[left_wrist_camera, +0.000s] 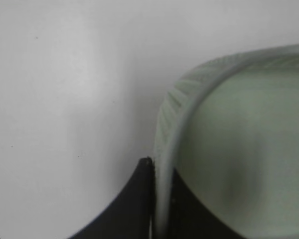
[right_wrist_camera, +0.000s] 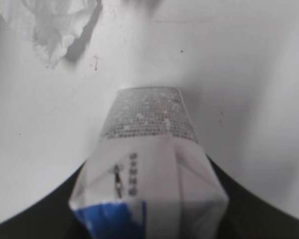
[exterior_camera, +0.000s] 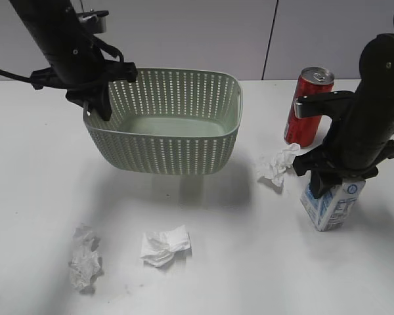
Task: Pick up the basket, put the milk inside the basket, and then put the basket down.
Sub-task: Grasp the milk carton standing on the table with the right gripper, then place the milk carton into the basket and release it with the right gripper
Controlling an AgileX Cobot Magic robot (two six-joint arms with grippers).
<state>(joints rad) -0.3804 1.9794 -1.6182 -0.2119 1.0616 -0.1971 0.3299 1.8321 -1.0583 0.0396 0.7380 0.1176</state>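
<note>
The pale green slotted basket hangs tilted above the table at centre left, with its shadow under it. My left gripper is shut on the rim at its left end. In the left wrist view the rim runs between my two black fingers. The milk, a small white-and-blue carton, stands on the table at the right. My right gripper is down over its top. In the right wrist view the carton sits between my fingers, which press its two sides.
A tall red can stands behind the milk, close to my right arm. Crumpled white tissues lie left of the milk, at front centre and at front left. A wall is at the back.
</note>
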